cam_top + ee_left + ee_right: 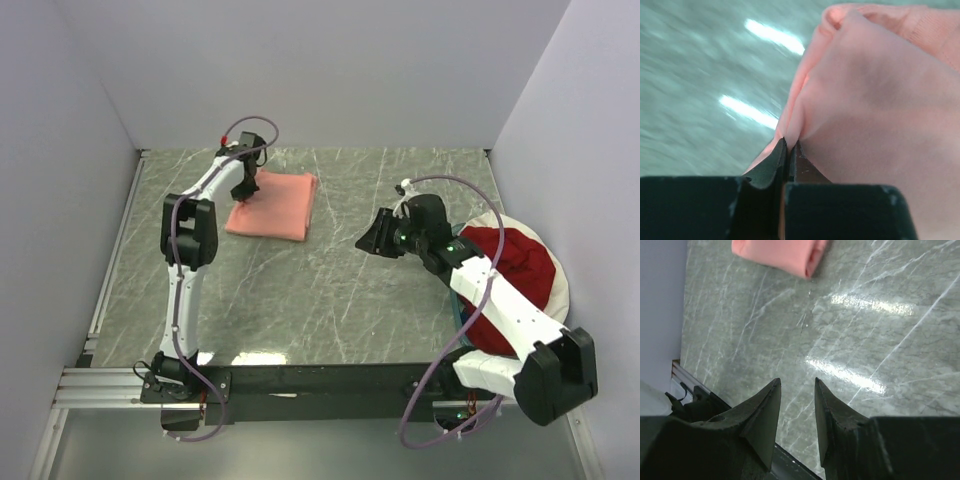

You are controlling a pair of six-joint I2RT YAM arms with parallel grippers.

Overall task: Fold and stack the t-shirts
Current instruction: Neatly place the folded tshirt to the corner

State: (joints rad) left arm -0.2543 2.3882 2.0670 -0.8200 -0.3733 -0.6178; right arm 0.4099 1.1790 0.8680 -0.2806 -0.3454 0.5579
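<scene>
- Salmon-pink t-shirt (880, 100): left fingers (781, 156) clamped shut on its edge fold.
- Right fingers (771, 405) parted, holding nothing, above the counter (740, 330).
- Folded pink cloth lies left of centre on the counter; 1 dark red t-shirt (515, 262) sits in the basket (560, 295), right.

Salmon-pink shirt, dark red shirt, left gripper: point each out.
salmon-pink shirt (275, 205), top view, folded middle.
dark red shirt (525, 270), top view, exposed centre.
left gripper (791, 145), left wrist view, between shut fingertips.
</scene>
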